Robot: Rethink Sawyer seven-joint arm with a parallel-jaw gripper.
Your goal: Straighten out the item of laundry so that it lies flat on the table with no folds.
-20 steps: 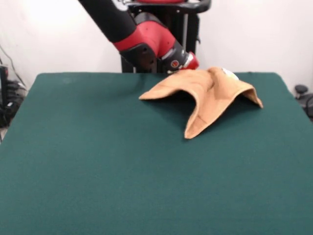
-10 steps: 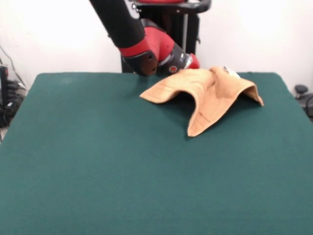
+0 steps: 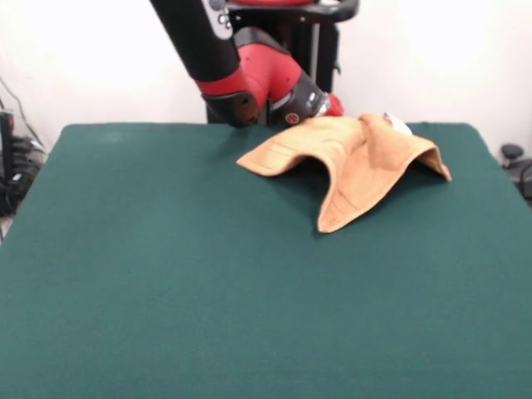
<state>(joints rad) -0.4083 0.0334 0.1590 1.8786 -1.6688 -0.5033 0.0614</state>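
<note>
I am seeing the towel (image 3: 353,162) sitting on the table (image 3: 166,274) toward the far edge and right of centre, well away from the near edge and the left side. It is not lying flat: its middle is standing up off the surface like a tent, with one corner reaching out to the left, one pointing toward the near side and one dropping to the right. A small tag (image 3: 397,125) is sitting at its far right top. The arm (image 3: 249,75) is coming down from the far side, just behind the towel's left part. The gripper is hiding behind the raised cloth.
</note>
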